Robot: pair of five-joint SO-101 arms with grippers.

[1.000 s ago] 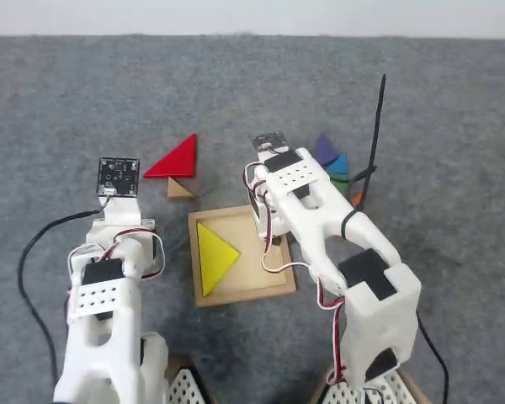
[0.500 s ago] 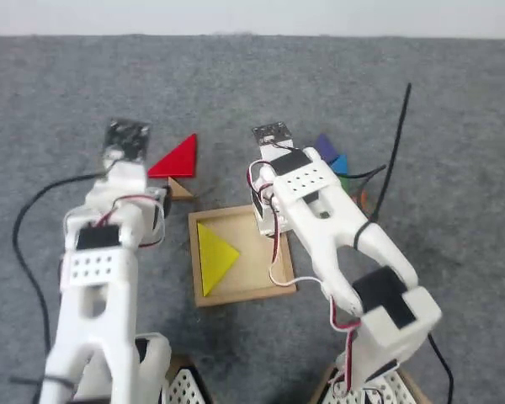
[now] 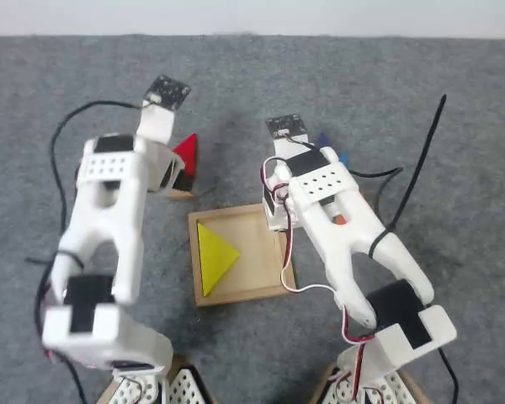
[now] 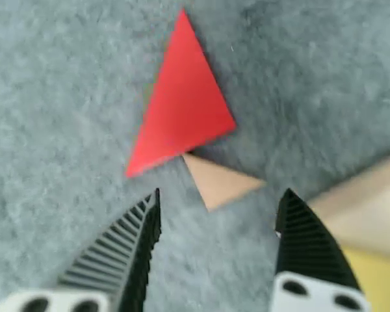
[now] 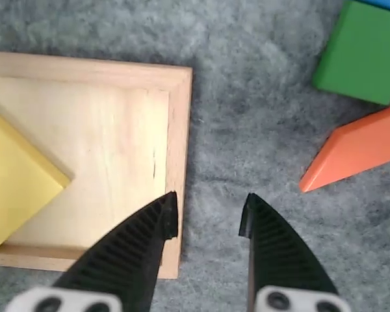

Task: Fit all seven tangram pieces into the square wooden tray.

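Sitting nearest the arm bases, the square wooden tray holds one piece so far, the yellow triangle, which lies flat in the tray's left half. That leaves six pieces outside and the right half bare. At the tray's right rim the right gripper hangs with its fingers spread and nothing between them. The orange piece lies just off that side of the tray, and the green piece a little farther out. Beyond the tray's far left corner the left gripper hovers with its fingers wide apart and empty, straddling the small tan triangle. The step in hand looks like picking up the red triangle. The tan piece's tip touches, or very nearly touches, the red triangle, which lies farther from the tray. The descent should therefore be past the tan piece and centred on the red one, so that neither finger catches the tan edge. The piece is thin on soft grey fabric, so the tips probably need to press into the nap before closing on two opposite sides. The lift should then clear the tray's rim.
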